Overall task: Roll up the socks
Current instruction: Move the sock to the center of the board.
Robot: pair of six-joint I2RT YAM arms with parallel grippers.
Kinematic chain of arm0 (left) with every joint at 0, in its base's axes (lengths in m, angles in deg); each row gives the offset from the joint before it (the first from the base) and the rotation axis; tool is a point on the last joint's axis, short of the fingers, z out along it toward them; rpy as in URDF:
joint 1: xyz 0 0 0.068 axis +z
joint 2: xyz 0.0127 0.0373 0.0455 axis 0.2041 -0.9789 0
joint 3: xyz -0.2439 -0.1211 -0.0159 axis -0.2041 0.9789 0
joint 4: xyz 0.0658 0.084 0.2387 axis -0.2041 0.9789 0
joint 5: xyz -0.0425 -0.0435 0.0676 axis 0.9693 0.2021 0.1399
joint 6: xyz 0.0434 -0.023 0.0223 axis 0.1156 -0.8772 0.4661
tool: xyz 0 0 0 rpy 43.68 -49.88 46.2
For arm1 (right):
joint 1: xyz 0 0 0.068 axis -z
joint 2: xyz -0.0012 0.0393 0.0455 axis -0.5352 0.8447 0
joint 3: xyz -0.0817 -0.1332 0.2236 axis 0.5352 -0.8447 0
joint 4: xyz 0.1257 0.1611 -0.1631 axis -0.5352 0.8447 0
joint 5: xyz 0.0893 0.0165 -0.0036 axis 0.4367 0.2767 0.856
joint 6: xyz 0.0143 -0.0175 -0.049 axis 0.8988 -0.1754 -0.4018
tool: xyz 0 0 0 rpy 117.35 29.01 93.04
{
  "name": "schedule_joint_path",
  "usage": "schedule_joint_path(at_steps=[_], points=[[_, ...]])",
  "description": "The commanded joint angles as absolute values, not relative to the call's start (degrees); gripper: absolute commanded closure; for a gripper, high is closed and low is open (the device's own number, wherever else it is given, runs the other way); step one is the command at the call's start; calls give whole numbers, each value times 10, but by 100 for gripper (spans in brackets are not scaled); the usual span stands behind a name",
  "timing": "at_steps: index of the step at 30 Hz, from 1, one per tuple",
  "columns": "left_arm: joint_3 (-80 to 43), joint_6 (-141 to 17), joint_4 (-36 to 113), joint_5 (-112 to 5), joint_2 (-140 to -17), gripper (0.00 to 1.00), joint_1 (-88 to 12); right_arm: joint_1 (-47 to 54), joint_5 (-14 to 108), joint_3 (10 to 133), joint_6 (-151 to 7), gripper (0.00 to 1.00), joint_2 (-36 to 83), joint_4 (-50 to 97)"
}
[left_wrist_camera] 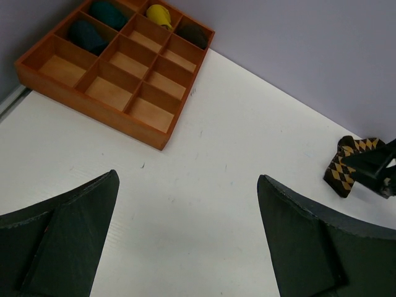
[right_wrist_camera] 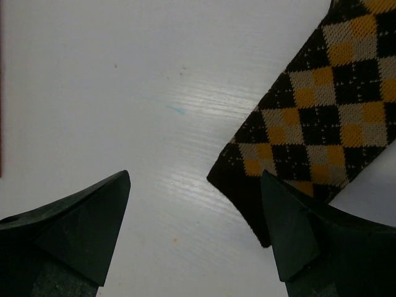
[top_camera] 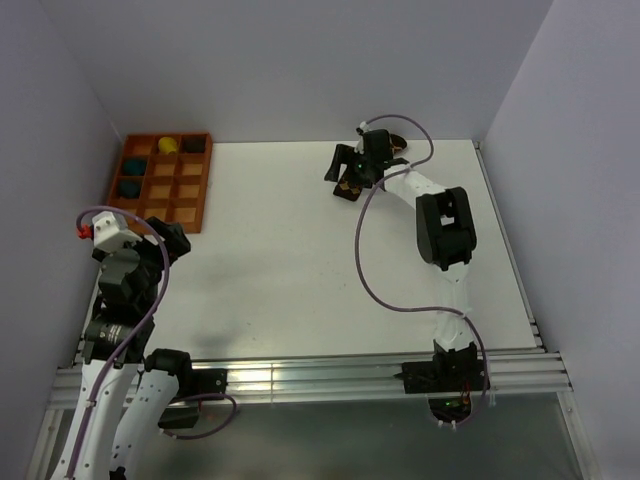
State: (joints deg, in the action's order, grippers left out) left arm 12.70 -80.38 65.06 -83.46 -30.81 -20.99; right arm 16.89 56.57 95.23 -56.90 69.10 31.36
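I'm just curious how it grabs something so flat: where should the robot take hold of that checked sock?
Probably the dark-brown end band of the socks, nearest the open right gripper. They seem to lie flat on the table, so come straight down and pinch that free edge.

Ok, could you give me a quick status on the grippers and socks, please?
Left gripper open, hovering over bare table. Right gripper open, at the socks' end. Socks flat, unrolled. Tray far left, nothing blocking.

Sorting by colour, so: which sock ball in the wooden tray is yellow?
The yellow sock ball, middle of the tray's far row, beside the dark ball; the teal balls sit in its left column.
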Motion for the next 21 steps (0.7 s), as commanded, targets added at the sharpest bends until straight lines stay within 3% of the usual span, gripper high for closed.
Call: schedule_joint_path(at_steps=[1, 5, 9, 16, 21], points=[[134, -809, 625, -821, -314, 0, -211, 181, 602, 1015, -549, 7, 722, 317], [135, -812, 629, -813, -312, 0, -211, 186, 617, 1032, -536, 7, 773, 344], [134, -813, 639, -819, -304, 1, -211, 185, 620, 981, -502, 7, 753, 340], [124, -818, 660, -805, -283, 1, -211, 147, 571, 766, -466, 7, 625, 312], [117, -823, 668, -780, -276, 1, -211, 66, 517, 575, -392, 7, 508, 259]])
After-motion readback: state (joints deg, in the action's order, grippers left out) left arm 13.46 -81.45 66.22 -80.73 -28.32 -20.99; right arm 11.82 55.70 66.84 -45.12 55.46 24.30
